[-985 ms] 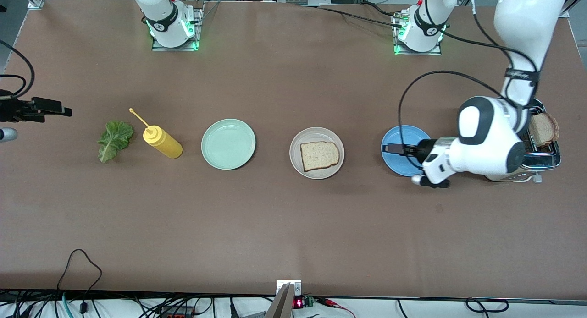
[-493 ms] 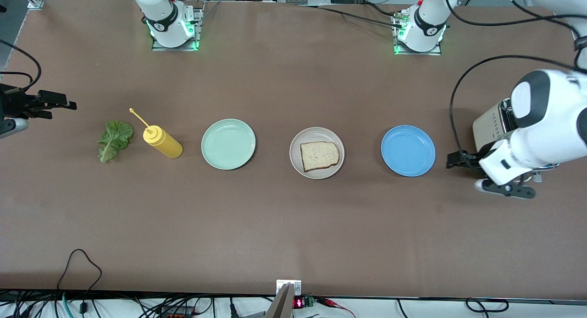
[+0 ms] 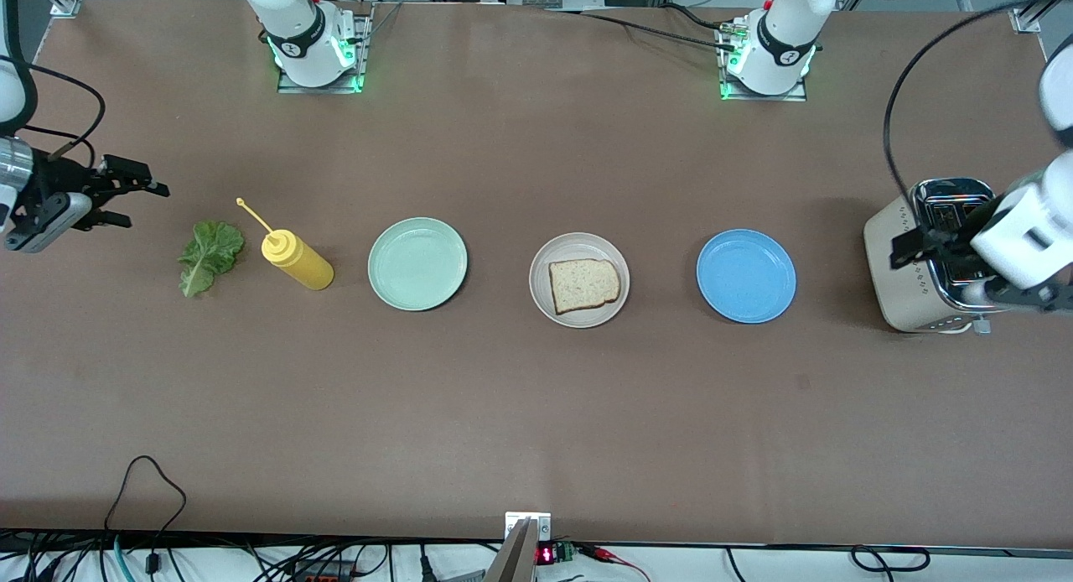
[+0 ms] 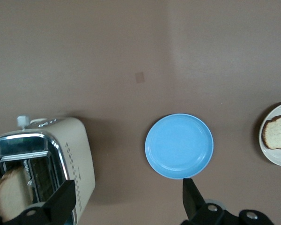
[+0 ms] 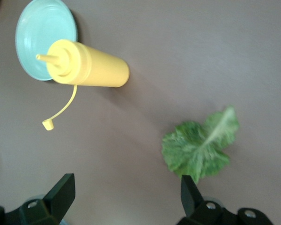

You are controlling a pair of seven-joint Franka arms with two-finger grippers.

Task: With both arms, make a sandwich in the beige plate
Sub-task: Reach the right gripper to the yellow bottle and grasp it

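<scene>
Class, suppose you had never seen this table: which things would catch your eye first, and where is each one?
The row of plates stands out: a mint-green plate, the beige plate holding one bread slice, and a bright blue plate. A yellow squeeze bottle and a lettuce leaf lie toward the right arm's end, near the open right gripper. The open left gripper hangs over the toaster.

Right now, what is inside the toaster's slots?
In the left wrist view, the toaster holds one bread slice standing in a slot. The other slot looks dark; its depth is hidden. The left gripper hangs open over it.
</scene>
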